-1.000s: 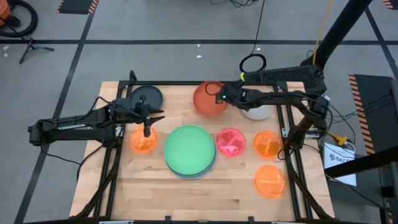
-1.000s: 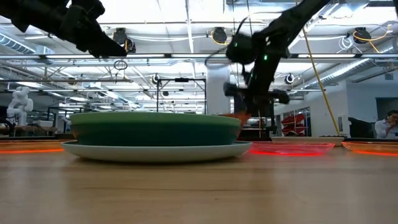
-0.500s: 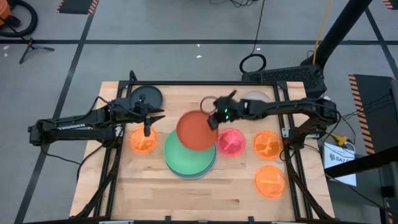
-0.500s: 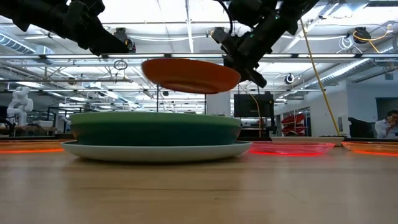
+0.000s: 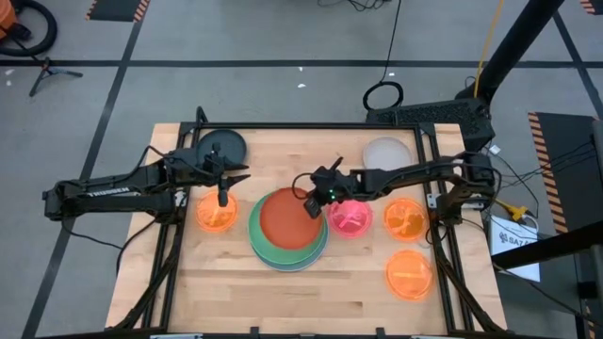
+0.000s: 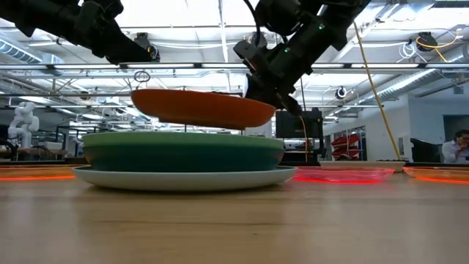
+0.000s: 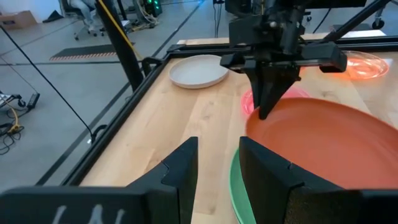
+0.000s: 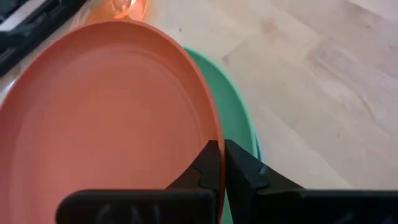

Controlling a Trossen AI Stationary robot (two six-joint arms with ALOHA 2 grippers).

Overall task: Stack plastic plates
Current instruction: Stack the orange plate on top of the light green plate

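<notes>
**Red-orange plate held over the green stack**

Pinched at its rim by the right tool [image 5: 314, 200], the red-orange plate [image 5: 286, 217] hangs just above the light green plate [image 6: 183, 144] topping the stack at mid-table [image 5: 236, 292]. Left tool [image 5: 224, 185] waits with fingers parted, empty, over a small orange plate [image 5: 216, 213].

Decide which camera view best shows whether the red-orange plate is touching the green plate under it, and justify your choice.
The low view: side-on, it shows a gap between the red-orange plate and the green plate. The high view only shows them overlapping; both wrist views show the right gripper shut on the plate's rim, not the height.
</notes>
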